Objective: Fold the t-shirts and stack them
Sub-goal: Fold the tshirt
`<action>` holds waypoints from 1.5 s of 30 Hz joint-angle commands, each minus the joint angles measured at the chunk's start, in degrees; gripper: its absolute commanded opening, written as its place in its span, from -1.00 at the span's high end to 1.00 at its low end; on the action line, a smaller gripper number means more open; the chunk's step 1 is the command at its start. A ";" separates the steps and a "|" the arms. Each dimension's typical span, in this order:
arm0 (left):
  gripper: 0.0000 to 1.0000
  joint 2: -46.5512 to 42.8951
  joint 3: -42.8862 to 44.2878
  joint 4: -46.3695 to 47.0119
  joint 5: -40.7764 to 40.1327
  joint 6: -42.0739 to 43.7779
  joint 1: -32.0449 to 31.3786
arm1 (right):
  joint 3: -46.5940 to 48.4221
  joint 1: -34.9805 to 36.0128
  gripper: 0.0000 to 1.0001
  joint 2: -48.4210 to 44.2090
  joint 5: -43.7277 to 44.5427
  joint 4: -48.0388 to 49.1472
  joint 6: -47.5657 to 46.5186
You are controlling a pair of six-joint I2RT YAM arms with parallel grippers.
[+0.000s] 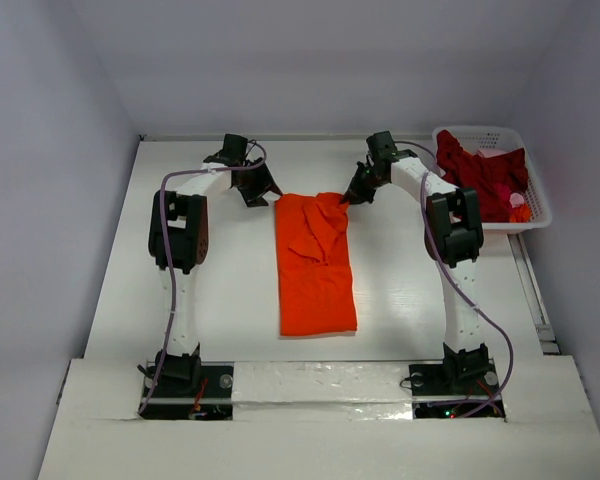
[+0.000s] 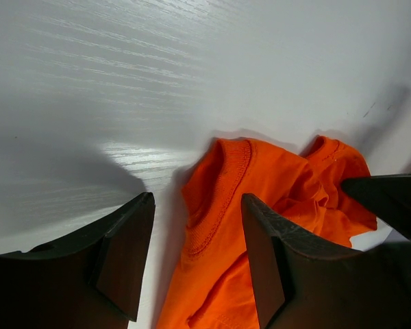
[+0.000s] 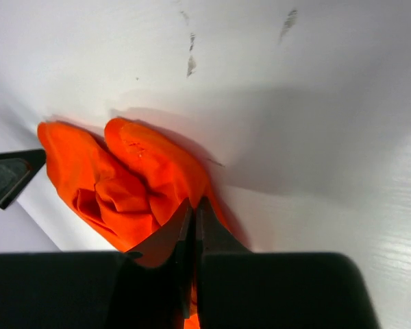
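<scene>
**Describer:** One orange t-shirt lies in the middle of your desk. It is folded into a long, narrow strip that runs from near the arm bases toward the far edge. The near end is flat and the far end is rumpled.

**Operator:** And the claws?

**Describer:** Your right claw is at the strip's far right corner. Its fingers are pressed almost together, pinching a bunch of orange cloth between them. Your left claw sits at the far left corner with its fingers spread and nothing gripped. From its wrist camera, the shirt's stitched hem shows on the desk through the gap. You cannot tell whether either finger touches the cloth.

**Operator:** The other shirts?

**Describer:** The dark red t-shirts are heaped in a white lattice basket at the desk's far right corner. The basket is just beyond your right arm and well apart from the orange t-shirt. One red shirt spills over the basket's near left rim.
</scene>
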 commanded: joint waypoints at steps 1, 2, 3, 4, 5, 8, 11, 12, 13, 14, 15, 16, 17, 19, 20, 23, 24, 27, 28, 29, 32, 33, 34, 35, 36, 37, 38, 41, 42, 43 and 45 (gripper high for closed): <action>0.00 -4.12 -1.04 0.34 -0.26 1.01 0.02 | 1.70 0.47 0.98 -0.18 0.51 1.79 0.29; 0.00 -4.03 -1.22 0.43 -0.09 0.92 0.02 | 1.96 0.47 0.98 0.00 0.42 1.35 0.20; 0.01 -3.94 -1.39 0.87 0.09 0.83 0.02 | 2.31 0.47 0.98 0.26 0.42 1.09 0.12; 0.00 -3.94 -1.66 1.04 0.09 0.74 0.02 | 2.58 0.47 0.99 0.35 0.42 0.82 0.03; 0.00 -3.86 -1.83 1.22 0.53 0.66 0.02 | 2.49 0.47 1.00 0.27 0.50 0.82 0.03; 0.00 -3.86 -2.36 2.10 1.40 0.30 0.02 | 2.32 0.47 1.00 0.26 0.59 0.91 0.11; 0.00 -3.51 -2.36 2.28 2.11 0.30 0.02 | 2.32 0.47 1.00 0.09 0.50 0.91 0.11; 0.00 -3.33 -2.36 2.28 2.20 0.30 0.02 | 2.32 0.47 1.00 0.18 0.33 1.00 0.20; 0.00 -3.24 -2.45 2.36 2.29 0.30 0.02 | 2.23 0.47 1.00 0.26 0.24 1.00 0.29; 0.00 -3.24 -2.54 2.54 2.55 0.22 0.02 | 2.23 0.47 1.00 0.27 0.07 1.08 0.29; 0.00 -3.15 -2.54 2.97 2.81 0.04 0.02 | 2.23 0.47 1.00 0.18 0.07 1.17 0.38; 0.00 -2.89 -2.80 3.24 2.99 -0.31 0.02 | 1.97 0.47 1.00 0.18 -0.02 1.26 0.47; 0.00 -2.72 -2.89 3.50 3.34 -0.49 0.02 | 1.88 0.47 1.00 0.09 -0.11 1.43 0.47; 0.00 -2.01 -3.24 4.29 3.78 -1.01 0.02 | 1.61 0.47 1.00 0.00 -0.11 1.61 0.55; 0.02 -1.75 -3.33 4.65 4.22 -1.19 0.02 | 1.61 0.47 1.00 0.00 -0.28 1.70 0.55; 0.04 -0.35 -4.47 6.58 6.15 -2.24 0.02 | 1.26 0.47 1.00 -0.26 -0.37 1.87 0.47; 0.04 -0.34 -4.47 7.02 6.59 -2.51 0.02 | 1.17 0.47 1.00 -0.26 -0.37 1.88 0.47; 0.05 -0.08 -6.40 8.69 8.43 -3.56 -0.51 | 1.26 0.47 1.00 -0.26 -0.37 1.88 0.55; 0.05 0.10 -6.40 8.52 8.53 -3.39 -0.51 | 1.26 0.47 1.00 -0.26 -0.46 1.96 0.55; 0.06 0.19 -6.32 8.17 8.53 -3.13 -0.51 | 1.26 0.47 1.00 -0.26 -0.64 2.05 0.64; 0.08 0.01 -7.11 8.25 7.65 -2.77 -1.04 | 1.26 0.47 1.00 -0.26 -0.73 2.31 0.82; 0.12 0.01 -7.11 7.99 7.21 -2.77 -1.04 | 1.35 0.47 1.00 -0.26 -0.73 2.23 0.90; 0.18 -0.08 -7.02 7.90 6.95 -2.77 -1.04 | 1.35 0.47 1.00 -0.26 -0.64 2.23 0.91; 0.25 -0.16 -6.93 7.81 6.68 -2.77 -1.04 | 1.35 0.47 1.00 -0.35 -0.64 2.23 0.99; 0.40 -0.16 -6.76 7.55 6.60 -2.77 -1.04 | 1.35 0.47 1.00 -0.35 -0.64 2.23 0.91; 0.47 0.10 -6.15 7.29 6.42 -2.77 -1.04 | 1.44 0.47 1.00 -0.35 -0.55 2.23 0.91; 0.65 0.19 -5.88 6.94 6.16 -2.77 -1.04 | 1.44 0.47 1.00 -0.44 -0.55 2.23 0.91; 0.98 1.06 -4.30 5.44 5.80 -2.69 -1.04 | 1.26 0.47 1.00 -0.53 -0.29 2.31 0.82; 1.00 1.15 -4.12 4.92 5.63 -2.68 -1.04 | 1.26 0.47 1.00 -0.53 -0.37 2.32 0.90; 1.00 1.15 -4.12 4.83 5.71 -2.68 -1.04 | 1.26 0.47 1.00 -0.53 -0.46 2.40 0.82; 1.00 0.80 -4.56 5.00 5.36 -2.42 -1.04 | 0.91 0.47 1.00 -0.79 -0.55 2.66 0.56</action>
